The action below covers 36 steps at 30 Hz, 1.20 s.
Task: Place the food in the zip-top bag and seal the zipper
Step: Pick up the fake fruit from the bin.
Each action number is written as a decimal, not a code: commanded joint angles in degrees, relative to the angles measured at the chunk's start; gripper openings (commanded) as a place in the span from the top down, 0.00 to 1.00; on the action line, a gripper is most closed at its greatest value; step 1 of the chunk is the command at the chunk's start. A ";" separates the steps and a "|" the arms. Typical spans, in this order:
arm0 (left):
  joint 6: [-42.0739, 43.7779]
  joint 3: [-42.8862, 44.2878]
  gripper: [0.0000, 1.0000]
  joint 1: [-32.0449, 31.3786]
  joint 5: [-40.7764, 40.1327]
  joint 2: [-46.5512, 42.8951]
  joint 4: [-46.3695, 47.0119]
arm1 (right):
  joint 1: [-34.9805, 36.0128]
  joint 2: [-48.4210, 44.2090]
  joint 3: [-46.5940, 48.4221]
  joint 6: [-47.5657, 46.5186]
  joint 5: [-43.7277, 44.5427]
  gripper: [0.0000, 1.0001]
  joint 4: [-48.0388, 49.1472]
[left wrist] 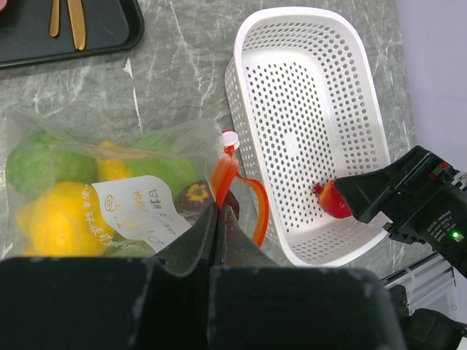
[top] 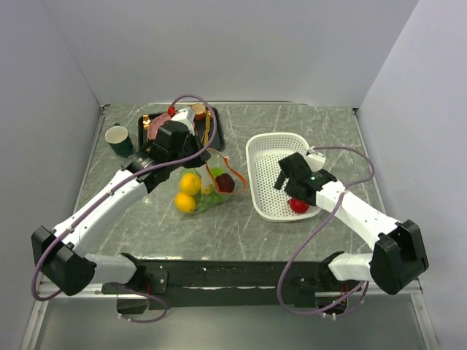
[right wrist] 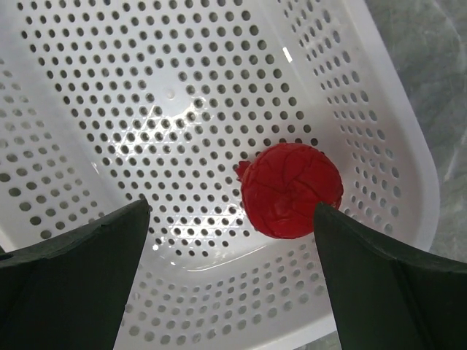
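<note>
The clear zip-top bag (left wrist: 109,197) lies on the table holding yellow lemons (top: 188,192), green pieces (left wrist: 33,164) and a dark purple piece (top: 225,183). Its orange-red zipper (left wrist: 259,208) gapes open at the mouth. My left gripper (left wrist: 219,210) is shut on the zipper edge of the bag. A red food piece (right wrist: 292,189) lies in the white perforated basket (top: 264,149), at its near end. My right gripper (right wrist: 232,219) is open just above it, the piece near its right finger. It also shows in the top view (top: 293,188).
A black tray (top: 211,138) with gold cutlery (left wrist: 67,20) and a plate sits at the back left. A dark green cup (top: 119,140) stands left of it. Grey walls close in the table on three sides.
</note>
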 commanded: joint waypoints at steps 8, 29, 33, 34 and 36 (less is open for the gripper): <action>0.45 1.66 0.99 0.11 0.25 -0.46 1.84 | -4.09 -1.23 -6.10 -2.25 -1.03 0.00 3.40; 0.19 2.45 0.99 0.20 0.69 1.83 2.46 | -6.91 7.82 -2.17 -11.04 -12.02 0.27 14.57; -0.16 2.28 0.99 0.20 2.27 1.83 3.16 | -7.08 10.54 3.54 -14.56 -13.86 0.32 14.22; -0.25 2.10 0.99 0.20 2.71 1.74 3.33 | -7.26 11.68 6.08 -15.43 -14.13 0.33 14.04; -0.51 1.58 0.99 0.20 3.24 1.57 3.42 | -7.17 12.91 8.12 -16.58 -15.35 0.33 14.13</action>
